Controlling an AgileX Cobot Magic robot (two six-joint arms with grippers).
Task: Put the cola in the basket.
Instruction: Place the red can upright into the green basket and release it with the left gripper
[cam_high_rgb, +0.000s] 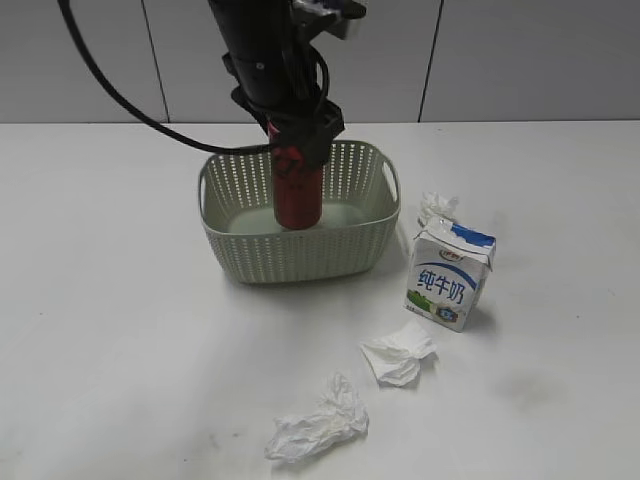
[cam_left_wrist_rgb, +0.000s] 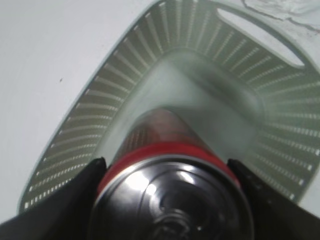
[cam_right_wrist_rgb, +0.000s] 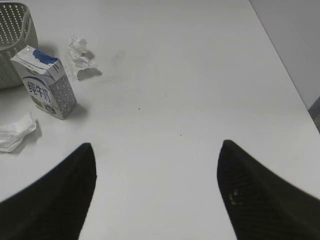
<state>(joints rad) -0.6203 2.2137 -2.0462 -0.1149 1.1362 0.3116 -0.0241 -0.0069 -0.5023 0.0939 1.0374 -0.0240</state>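
Observation:
The red cola can stands upright inside the pale green basket, its base at or close to the basket floor. My left gripper comes down from above and is shut on the can's top. In the left wrist view the can's silver top and red rim fill the space between the black fingers, with the basket's floor and perforated walls below. My right gripper is open and empty above bare table; it does not show in the exterior view.
A white-and-blue milk carton stands just right of the basket; it also shows in the right wrist view. Crumpled tissues lie behind the carton, in front of it and near the front edge.

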